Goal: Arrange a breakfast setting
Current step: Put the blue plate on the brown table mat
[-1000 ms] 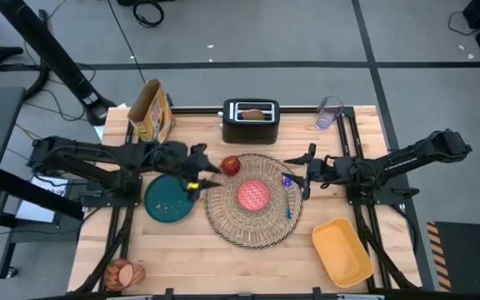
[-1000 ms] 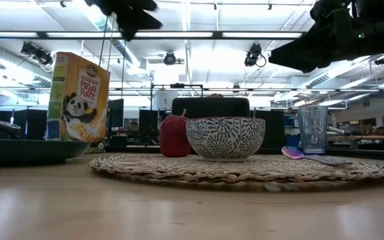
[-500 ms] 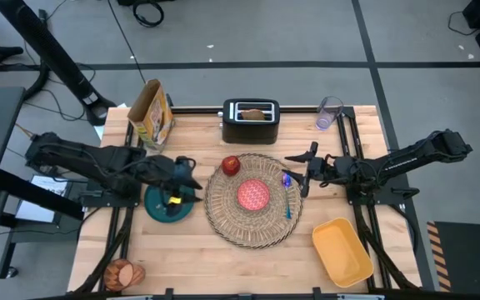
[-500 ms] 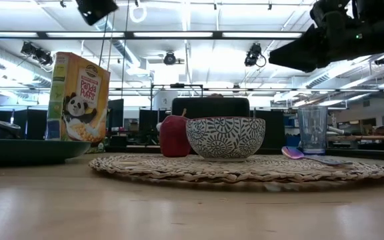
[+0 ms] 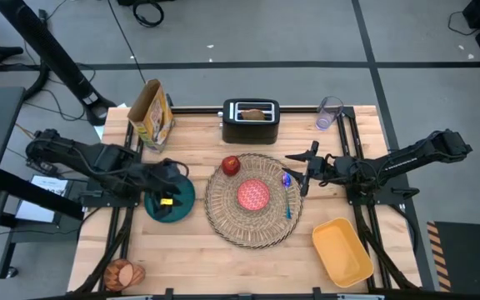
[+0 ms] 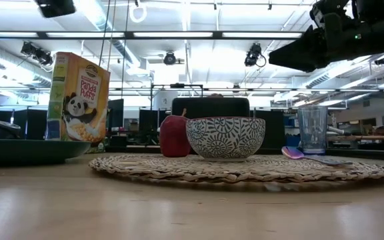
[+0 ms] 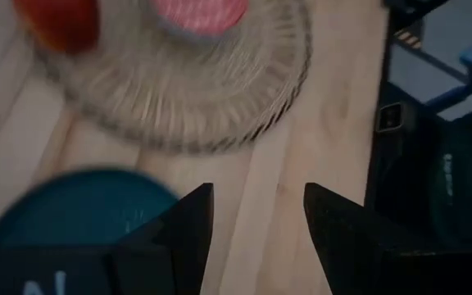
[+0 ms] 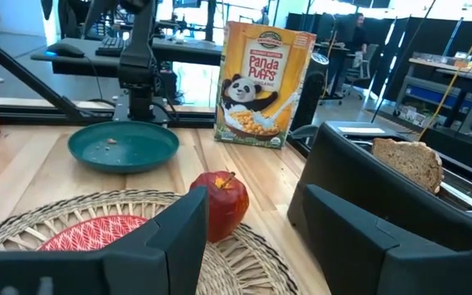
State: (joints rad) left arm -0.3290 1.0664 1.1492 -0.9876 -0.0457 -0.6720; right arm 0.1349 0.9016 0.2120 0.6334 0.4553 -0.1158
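The round woven placemat (image 5: pixel 252 204) lies mid-table. On it rest the small red bowl (image 5: pixel 253 194), the red apple (image 5: pixel 231 165) at its far left and the blue spoon (image 5: pixel 287 200) at its right. The teal plate (image 5: pixel 173 207) lies on the table left of the mat. The toast slice (image 5: pixel 255 114) sticks up out of the black toaster (image 5: pixel 251 121). The orange cup (image 5: pixel 123 272) stands at the near left corner. My left gripper (image 7: pixel 256 221) hangs open and empty above the plate (image 7: pixel 72 209). My right gripper (image 8: pixel 248 238) waits open, right of the mat, pointing toward the apple (image 8: pixel 220 201).
A cereal box (image 5: pixel 151 111) stands at the far left. A clear cup (image 5: pixel 329 112) stands at the far right corner. A yellow bin (image 5: pixel 342 250) sits at the near right. Bare wood shows along the near edge, in front of the mat.
My left gripper has drawn back from beside the apple toward the table's left edge and now hangs over the teal plate. In the low view it has slid leftward along the picture's top. The apple, bowl and spoon have stayed in place.
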